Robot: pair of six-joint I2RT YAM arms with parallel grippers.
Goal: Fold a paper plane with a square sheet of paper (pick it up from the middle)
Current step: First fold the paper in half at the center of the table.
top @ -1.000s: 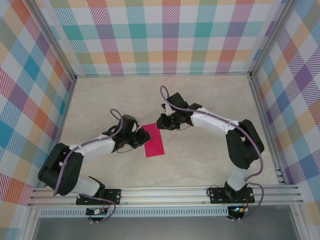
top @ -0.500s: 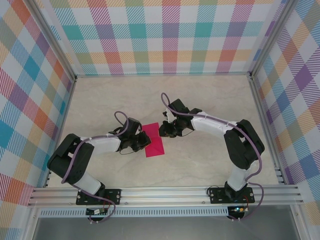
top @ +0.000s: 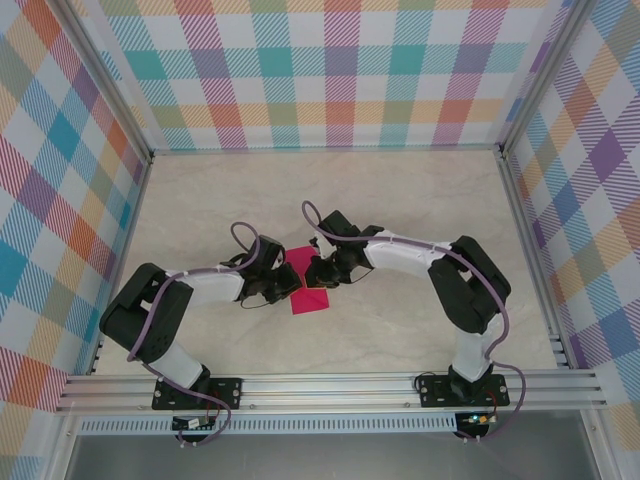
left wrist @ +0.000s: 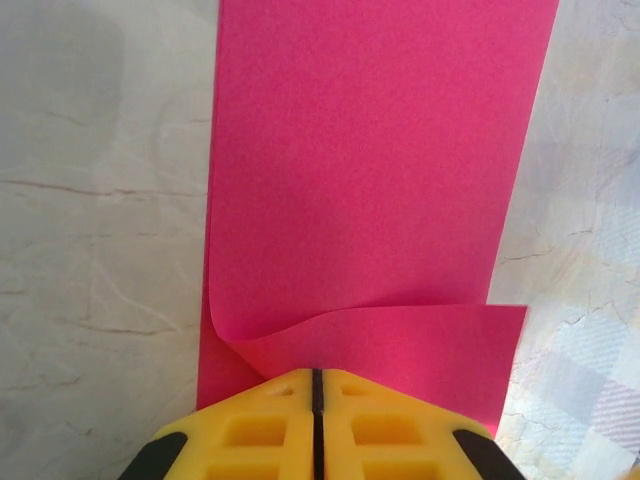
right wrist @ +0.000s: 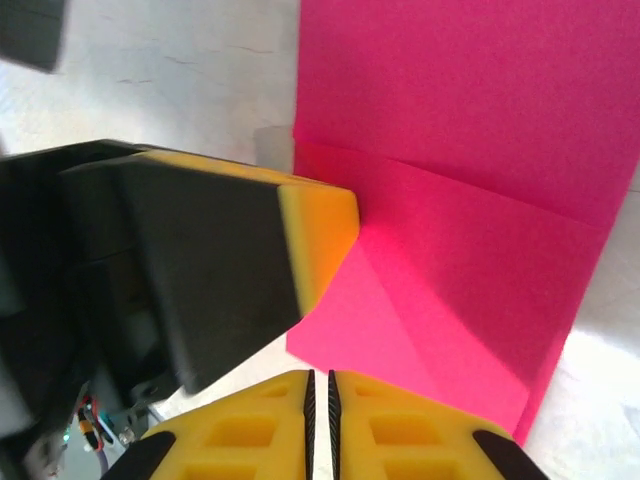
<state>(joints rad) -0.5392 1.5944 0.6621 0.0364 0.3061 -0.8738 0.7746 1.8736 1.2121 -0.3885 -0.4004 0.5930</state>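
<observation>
The square sheet of paper (top: pixel 312 298) lies folded into a magenta-pink strip at the table's middle. In the left wrist view the paper (left wrist: pixel 380 150) stretches away, and a creased flap curls up against my left gripper (left wrist: pixel 316 372). That gripper is shut, its tips resting on the flap, with no paper seen inside the slit. From above, the left gripper (top: pixel 290 283) sits at the strip's left edge. My right gripper (top: pixel 318 272) hovers over the strip's middle, still closing with nothing held. The right wrist view shows the paper (right wrist: pixel 460 120), the right gripper (right wrist: pixel 318 375) and a left finger (right wrist: pixel 315 235) touching the fold.
Pale marbled tabletop (top: pixel 420 200) surrounds the paper. Checked walls close the back and sides, and an aluminium rail (top: pixel 330 385) runs along the near edge. The two arms meet over the paper, wrists close together.
My right gripper has moved left and nearer, from beside the paper's far corner to over its middle. The left gripper has stayed at the paper's left edge.
</observation>
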